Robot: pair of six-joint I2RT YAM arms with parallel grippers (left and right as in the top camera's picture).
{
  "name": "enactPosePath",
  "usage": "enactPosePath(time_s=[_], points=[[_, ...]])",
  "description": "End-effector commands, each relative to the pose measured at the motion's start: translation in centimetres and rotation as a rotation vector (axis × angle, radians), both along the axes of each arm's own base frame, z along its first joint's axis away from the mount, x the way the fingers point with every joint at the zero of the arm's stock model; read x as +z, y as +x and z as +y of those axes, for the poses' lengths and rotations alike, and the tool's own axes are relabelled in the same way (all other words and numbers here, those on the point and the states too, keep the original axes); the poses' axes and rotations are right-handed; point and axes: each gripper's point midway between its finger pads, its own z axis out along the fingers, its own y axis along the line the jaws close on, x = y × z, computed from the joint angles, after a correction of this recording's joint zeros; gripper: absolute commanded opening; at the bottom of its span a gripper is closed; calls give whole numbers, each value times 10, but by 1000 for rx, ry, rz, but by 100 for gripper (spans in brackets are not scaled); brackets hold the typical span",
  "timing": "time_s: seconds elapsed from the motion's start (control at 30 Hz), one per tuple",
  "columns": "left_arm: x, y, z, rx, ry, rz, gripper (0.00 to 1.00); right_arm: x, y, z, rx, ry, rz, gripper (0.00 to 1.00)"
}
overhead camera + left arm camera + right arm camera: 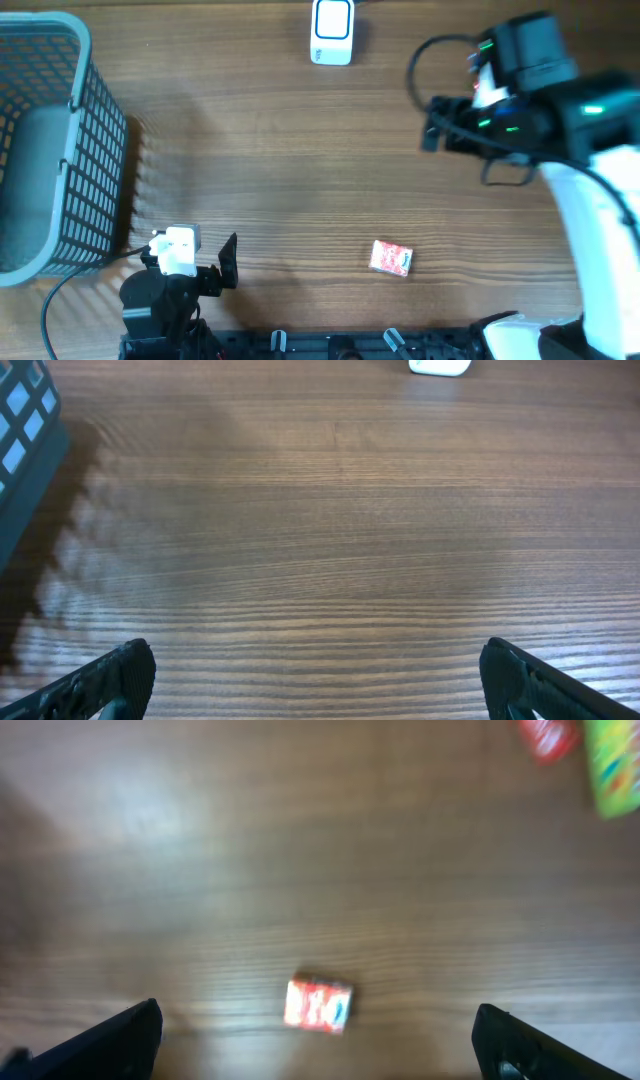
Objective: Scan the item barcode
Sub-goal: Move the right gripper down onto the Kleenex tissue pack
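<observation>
While the small red-and-white rectangular packet (390,258) lies flat on the brown wood-grain table (300,160), neither gripper touches it. It rests well away from the white box-shaped barcode scanner (332,32), on the side toward the arms' bases and a little to the scanner's right, with bare wood all around it. Which face carries the barcode cannot be told, as its print is too small and blurred.

The scanner stands at the table's far edge. Well to its left sits the grey slatted plastic basket (60,150), whose meshed wall shows in the overhead view.

The left gripper (315,660) is near the table's front edge, well apart from the scanner and on the basket's side of it. Its two black fingers (115,675) are spread wide with nothing between them but wood, and its camera sees the scanner's lower rim at the far end of the table.

The right gripper (315,1040) hangs to the scanner's right, on a mainly white arm that reaches in from that side. Its jaws likewise stand wide apart and empty. In the blurred right wrist view the packet shows on the table between the two finger (110,1040) tips, clear of both.

At that view's upper right corner sit a red blur (545,735) and a green blur (612,765), too smeared to identify or to place against the scanner.
</observation>
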Motion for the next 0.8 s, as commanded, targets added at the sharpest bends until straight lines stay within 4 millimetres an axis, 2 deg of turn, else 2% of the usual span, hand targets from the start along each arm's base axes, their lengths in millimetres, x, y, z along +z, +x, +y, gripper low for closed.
enactPosePath(time_s=[0.0, 0.07, 0.13, 0.2, 0.3, 0.37, 0.47, 0.63, 0.73, 0.77], points=[[-1, 0, -1, -9, 10, -5, 100, -66, -21, 12, -170, -99, 158, 100], [-1, 0, -1, -9, 10, -5, 100, -104, -36, 35, -148, -105, 214, 100], [-1, 0, -1, -9, 11, -5, 100, -129, -49, 57, -112, -77, 247, 99], [-1, 0, -1, -9, 10, -5, 100, -156, -64, 79, -69, -60, 265, 94], [-1, 0, -1, -9, 11, -5, 100, -197, -78, 100, -2, -66, 245, 90], [-1, 0, -1, -9, 11, -5, 100, -219, -85, 102, -31, -71, 258, 82], [-1, 0, -1, -8, 11, -5, 100, -245, -94, 93, -84, -120, 308, 72], [-1, 0, -1, -9, 11, -5, 100, -281, -110, 77, -111, -256, 426, 70], [-1, 0, -1, -9, 11, -5, 100, -291, -118, 68, -145, -313, 474, 63], [-1, 0, -1, -8, 10, -5, 100, -294, -120, 66, -152, -325, 485, 57]])
